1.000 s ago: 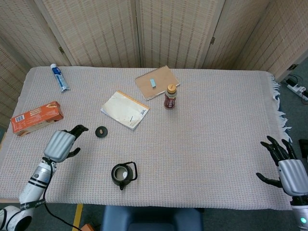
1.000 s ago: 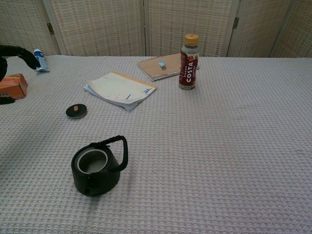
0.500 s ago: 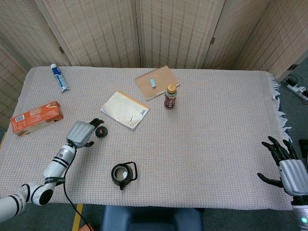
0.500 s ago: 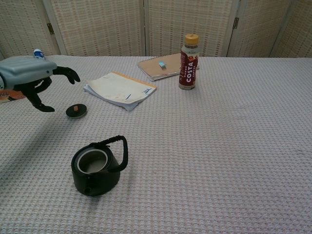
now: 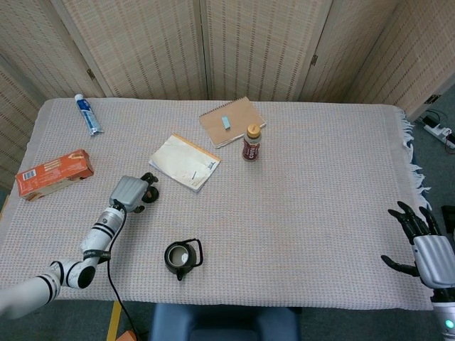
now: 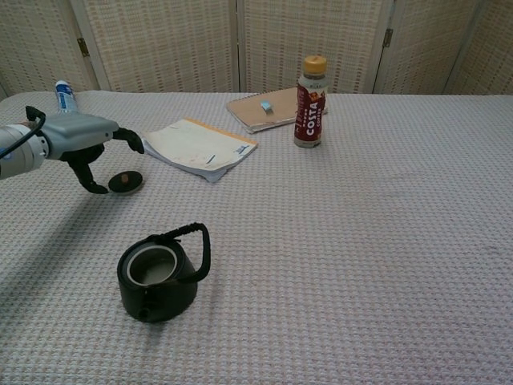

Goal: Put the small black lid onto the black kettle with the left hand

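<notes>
Box: orange cardboard carton (image 5: 55,172) lying flat at the far left of the table (image 5: 320,213), which wears a woven, waffle-textured pale cloth.
Tube: white and blue toothpaste tube (image 5: 88,114) near the back left edge.
Left hand: grey-backed left hand (image 5: 131,193) with black fingers (image 6: 134,142) spread, hovering just over the lid and grasping nothing; a second ago it hung nearer the box, and it has since reached in over the lid.
Lid: small black lid (image 6: 126,181), a flat round disc with a pale knob, resting on the cloth under the fingers, unmoved.
Kettle: squat round black kettle (image 6: 157,275), mouth uncovered, arched handle tipped over to the right, near the front edge, well apart from the lid.
Papers: cream notepad (image 5: 185,162), brown spiral notebook (image 5: 231,121).
Bottle: upright brown bottle (image 5: 252,143).
Right hand: right hand (image 5: 426,250) at the far right, fingers apart, empty, as before.
</notes>
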Tool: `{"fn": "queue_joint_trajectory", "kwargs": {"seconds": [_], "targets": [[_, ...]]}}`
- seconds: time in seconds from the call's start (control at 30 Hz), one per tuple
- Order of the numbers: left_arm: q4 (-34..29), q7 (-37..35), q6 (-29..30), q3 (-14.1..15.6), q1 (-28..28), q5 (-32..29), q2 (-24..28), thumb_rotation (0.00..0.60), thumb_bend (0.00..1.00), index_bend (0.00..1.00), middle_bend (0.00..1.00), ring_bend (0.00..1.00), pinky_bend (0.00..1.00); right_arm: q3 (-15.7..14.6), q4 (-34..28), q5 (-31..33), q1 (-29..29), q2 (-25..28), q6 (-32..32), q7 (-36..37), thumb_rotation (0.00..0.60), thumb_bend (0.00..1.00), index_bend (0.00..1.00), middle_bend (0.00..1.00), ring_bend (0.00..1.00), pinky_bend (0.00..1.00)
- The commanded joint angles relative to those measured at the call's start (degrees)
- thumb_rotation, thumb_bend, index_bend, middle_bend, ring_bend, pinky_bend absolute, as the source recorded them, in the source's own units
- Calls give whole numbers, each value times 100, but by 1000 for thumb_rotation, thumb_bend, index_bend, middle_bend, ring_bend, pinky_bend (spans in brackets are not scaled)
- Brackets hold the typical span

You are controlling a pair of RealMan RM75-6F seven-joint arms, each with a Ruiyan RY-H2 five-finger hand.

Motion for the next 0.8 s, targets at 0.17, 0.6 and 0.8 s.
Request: {"fn": "queue_joint_trajectory", "kwargs": {"seconds": [0.17,0.6,0.8], "targets": [[242,118,-78,95,-127,-106,-189,600,192,238,205,771,875,2,38,18,-11,-7,2,41,600,0,139,95,196,3],[588,252,-56,197,-248,-197,-479,600,224,281,242,782,881,-4,138,44,-46,-40,18,137,600,0,139,95,197,3],[779,136,-33,218,-269,-150,-580,600,236,303,265,788,881,-9,155,60,-69,-46,30,148,600,0,139,94,197,3]]}}
